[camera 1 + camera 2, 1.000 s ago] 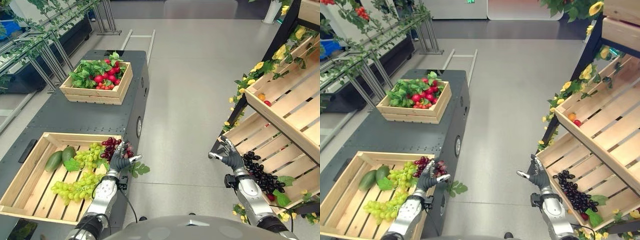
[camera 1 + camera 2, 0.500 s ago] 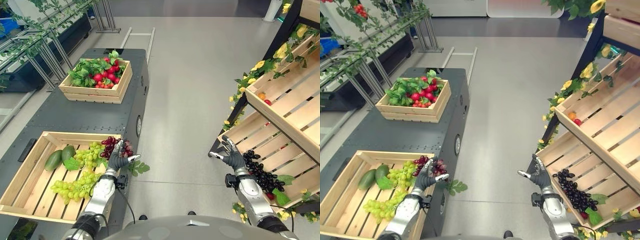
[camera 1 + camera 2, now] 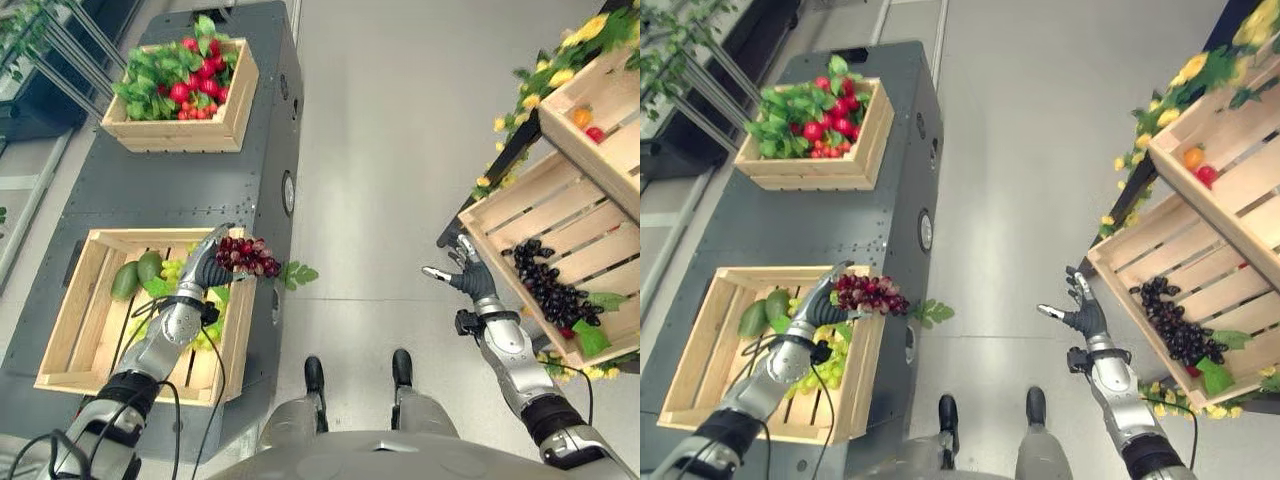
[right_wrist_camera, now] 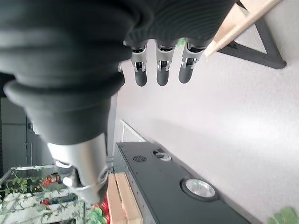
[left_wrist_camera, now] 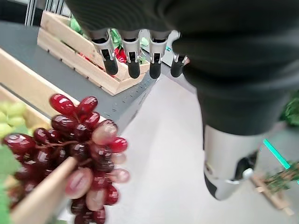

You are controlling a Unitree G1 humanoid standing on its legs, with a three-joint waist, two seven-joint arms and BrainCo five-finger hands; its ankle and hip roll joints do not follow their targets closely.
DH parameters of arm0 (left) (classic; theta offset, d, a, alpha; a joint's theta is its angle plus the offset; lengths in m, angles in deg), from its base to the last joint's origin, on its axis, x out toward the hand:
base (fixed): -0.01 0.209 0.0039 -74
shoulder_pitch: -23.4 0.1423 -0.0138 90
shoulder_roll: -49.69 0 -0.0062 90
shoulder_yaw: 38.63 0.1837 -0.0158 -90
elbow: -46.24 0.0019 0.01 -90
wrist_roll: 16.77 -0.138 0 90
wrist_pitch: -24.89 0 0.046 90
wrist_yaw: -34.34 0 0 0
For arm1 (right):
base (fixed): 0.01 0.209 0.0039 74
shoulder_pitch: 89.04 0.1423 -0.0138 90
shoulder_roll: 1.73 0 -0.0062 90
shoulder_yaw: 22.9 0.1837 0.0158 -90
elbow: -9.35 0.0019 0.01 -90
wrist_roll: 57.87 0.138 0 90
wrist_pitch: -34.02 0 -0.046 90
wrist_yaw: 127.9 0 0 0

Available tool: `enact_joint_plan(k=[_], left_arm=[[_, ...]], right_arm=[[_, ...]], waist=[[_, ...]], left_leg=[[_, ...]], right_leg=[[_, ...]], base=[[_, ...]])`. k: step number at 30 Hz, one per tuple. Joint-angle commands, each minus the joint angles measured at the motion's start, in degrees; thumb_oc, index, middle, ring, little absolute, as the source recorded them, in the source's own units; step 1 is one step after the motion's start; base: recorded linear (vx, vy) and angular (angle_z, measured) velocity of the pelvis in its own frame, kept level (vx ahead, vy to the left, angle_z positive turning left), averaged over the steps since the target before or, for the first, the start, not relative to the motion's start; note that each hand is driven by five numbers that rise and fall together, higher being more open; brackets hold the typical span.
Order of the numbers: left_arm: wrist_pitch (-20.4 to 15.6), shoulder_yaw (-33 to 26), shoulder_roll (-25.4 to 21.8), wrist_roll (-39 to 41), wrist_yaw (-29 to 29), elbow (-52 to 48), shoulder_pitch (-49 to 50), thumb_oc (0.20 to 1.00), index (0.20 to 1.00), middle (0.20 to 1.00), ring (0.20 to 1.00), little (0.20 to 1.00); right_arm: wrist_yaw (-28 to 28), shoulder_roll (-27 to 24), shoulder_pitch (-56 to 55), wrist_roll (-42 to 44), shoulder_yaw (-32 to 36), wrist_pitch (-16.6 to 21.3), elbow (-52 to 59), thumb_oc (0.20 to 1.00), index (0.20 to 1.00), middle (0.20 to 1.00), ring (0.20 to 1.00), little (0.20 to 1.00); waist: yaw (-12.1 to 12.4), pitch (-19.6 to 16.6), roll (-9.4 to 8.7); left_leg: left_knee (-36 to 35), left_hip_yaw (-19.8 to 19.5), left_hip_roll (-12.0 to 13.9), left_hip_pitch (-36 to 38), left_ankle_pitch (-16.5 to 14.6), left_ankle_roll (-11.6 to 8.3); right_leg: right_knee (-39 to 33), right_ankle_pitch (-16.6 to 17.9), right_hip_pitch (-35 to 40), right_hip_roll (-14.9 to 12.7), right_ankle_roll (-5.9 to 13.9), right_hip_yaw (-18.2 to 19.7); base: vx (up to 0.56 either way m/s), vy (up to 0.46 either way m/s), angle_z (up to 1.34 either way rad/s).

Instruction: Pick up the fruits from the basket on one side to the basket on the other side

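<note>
The left hand (image 3: 203, 268) is open beside a bunch of dark red grapes (image 3: 246, 256) hanging just beyond its fingers; the right hand (image 3: 466, 280) is hovering with fingers spread wide.

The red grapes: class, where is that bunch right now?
In the left eye view, the red grapes hang over the right rim of the near wooden crate, on the robot's left, at the left hand, beside the green grapes.

Head stereo pair looks steeply down from above — both eyes share the dark worktop (image 3: 150, 190), floor (image 3: 380, 200) and wooden shelf (image 3: 560, 230); each wrist view sits very close behind its own hand, left (image 5: 135, 51) facing red grapes (image 5: 84, 154), right (image 4: 161, 70) facing floor.
</note>
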Motion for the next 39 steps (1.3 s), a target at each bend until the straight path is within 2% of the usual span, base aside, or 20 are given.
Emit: enact_joint_plan(k=[1, 3, 6, 8, 9, 10, 12, 13, 14, 23, 32, 39], left_arm=[[0.88, -0.38, -7.24, -5.45, 3.37, 0.87, -4.78, 1.000, 1.000, 1.000, 1.000, 1.000], [1.27, 1.54, -8.55, -6.39, 3.74, 3.85, -8.18, 1.000, 1.000, 1.000, 1.000, 1.000], [1.87, 3.04, -10.61, -7.02, 4.43, 4.57, -11.80, 1.000, 1.000, 1.000, 1.000, 1.000], [1.85, 3.73, -12.58, -6.58, 5.12, 5.48, -13.97, 1.000, 1.000, 1.000, 1.000, 1.000], [2.03, 3.66, -13.49, -6.70, 5.41, 5.32, -13.84, 1.000, 1.000, 1.000, 1.000, 1.000], [2.31, 3.67, -14.25, -7.18, 5.86, 5.10, -14.26, 1.000, 1.000, 1.000, 1.000, 1.000], [3.16, 6.62, -15.68, -8.03, 6.78, 6.45, -19.35, 1.000, 1.000, 1.000, 1.000, 1.000], [3.14, 6.73, -15.67, -8.02, 6.80, 6.53, -19.49, 1.000, 1.000, 1.000, 1.000, 1.000], [3.42, 8.28, -17.75, -8.27, 7.78, 7.66, -22.29, 1.000, 1.000, 1.000, 1.000, 1.000], [4.72, 10.69, -22.84, -9.92, 8.35, 7.53, -27.34, 1.000, 1.000, 1.000, 1.000, 1.000], [6.59, 7.06, -24.32, -11.47, 12.34, 7.55, -27.52, 1.000, 1.000, 1.000, 1.000, 1.000], [7.34, 6.24, -25.64, -12.74, 12.55, 7.56, -28.05, 1.000, 1.000, 1.000, 1.000, 1.000]], right_arm=[[-1.25, -0.83, 0.74, -0.12, 0.60, 3.95, 6.77, 1.000, 1.000, 1.000, 1.000, 1.000], [-1.63, -1.73, 1.04, 0.09, 0.93, 4.24, 6.88, 1.000, 1.000, 1.000, 1.000, 1.000], [-2.39, -3.37, 1.02, 0.02, 1.82, 4.63, 8.19, 1.000, 1.000, 1.000, 1.000, 1.000], [-3.43, -3.84, 2.63, -0.26, 1.85, 4.91, 7.57, 1.000, 1.000, 1.000, 1.000, 1.000], [-3.95, -3.98, 3.19, -0.12, 2.11, 5.25, 7.78, 1.000, 1.000, 1.000, 1.000, 1.000], [-4.49, -3.85, 3.49, -0.13, 2.21, 5.59, 7.59, 1.000, 1.000, 1.000, 1.000, 1.000], [-6.83, -3.44, 4.22, 0.19, 2.52, 6.24, 7.56, 1.000, 1.000, 1.000, 1.000, 1.000], [-6.83, -3.42, 4.22, 0.19, 2.58, 6.24, 7.55, 1.000, 1.000, 1.000, 1.000, 1.000], [-7.81, -3.22, 5.82, 0.26, 1.90, 6.47, 8.17, 1.000, 1.000, 1.000, 1.000, 1.000], [-8.65, -2.87, 5.25, 0.44, 1.15, 7.23, 9.89, 1.000, 1.000, 1.000, 1.000, 1.000], [-8.41, -2.29, 5.23, 0.59, 0.84, 7.84, 10.65, 1.000, 1.000, 1.000, 1.000, 1.000], [-7.68, -2.22, 5.61, 1.07, 0.85, 7.94, 10.64, 1.000, 1.000, 1.000, 1.000, 1.000]], waist=[[-1.28, 2.85, -2.66], [-1.63, 5.08, -2.22], [-2.68, 7.82, -2.00], [-2.40, 9.17, -2.36], [-2.03, 9.84, -2.35], [-2.33, 10.03, -2.14], [-3.36, 11.57, -1.17], [-3.30, 11.58, -1.17], [-3.73, 12.67, -0.51], [-3.47, 14.50, -0.37], [-3.57, 15.60, -0.58], [-3.56, 16.50, -0.59]], left_leg=[[2.90, -1.84, -1.95, -2.53, -1.80, -0.29], [8.37, -2.14, -2.10, -6.05, -2.88, -0.49], [13.96, -0.42, -2.00, -9.47, -4.18, -0.82], [14.78, -2.82, -1.53, -10.97, -3.99, -1.14], [14.07, -5.15, -2.28, -11.44, -3.83, -1.09], [12.38, -5.82, -2.25, -11.34, -3.60, -0.92], [10.24, -3.59, -0.76, -11.90, -1.95, -0.93], [10.23, -3.59, -0.76, -11.90, -1.94, -0.93], [8.88, -2.99, -0.71, -12.82, -1.28, -0.84], [11.03, -1.21, -1.24, -18.08, -1.91, -0.38], [11.37, -0.34, -1.89, -20.93, -2.36, -0.14], [11.23, -0.09, -1.97, -21.62, -2.26, -0.09]], right_leg=[[9.18, -3.73, -4.84, -0.61, 2.19, 2.30], [11.19, -4.40, -6.59, -0.78, 1.74, 2.13], [14.31, -5.00, -9.06, -1.82, 1.13, 1.14], [15.31, -5.01, -11.02, -1.73, 1.00, 1.73], [14.91, -4.91, -11.67, -1.21, 1.01, 2.33], [14.57, -4.86, -12.25, -0.74, 1.05, 2.30], [14.14, -4.33, -13.58, -1.03, 1.32, 1.30], [14.14, -4.33, -13.59, -1.03, 1.32, 1.30], [14.04, -3.97, -15.94, -0.83, 1.41, 1.62], [18.31, -4.93, -22.67, -0.91, 1.01, 2.93], [17.74, -4.13, -25.41, -1.03, 1.56, 4.15], [16.92, -3.70, -25.81, -1.11, 1.77, 4.32]], base=[[-0.16, -0.075, 0.13], [-0.14, -0.061, 0.08], [-0.11, -0.027, 0.45], [-0.07, -0.007, 0.51], [-0.06, -0.019, 0.19], [-0.06, -0.027, -0.11], [-0.08, -0.016, -0.11], [-0.09, 0.109, 0.22], [-0.06, 0.113, 0.18], [-0.02, 0.067, -0.12], [-0.02, 0.041, -0.02], [-0.01, 0.012, -0.02]])
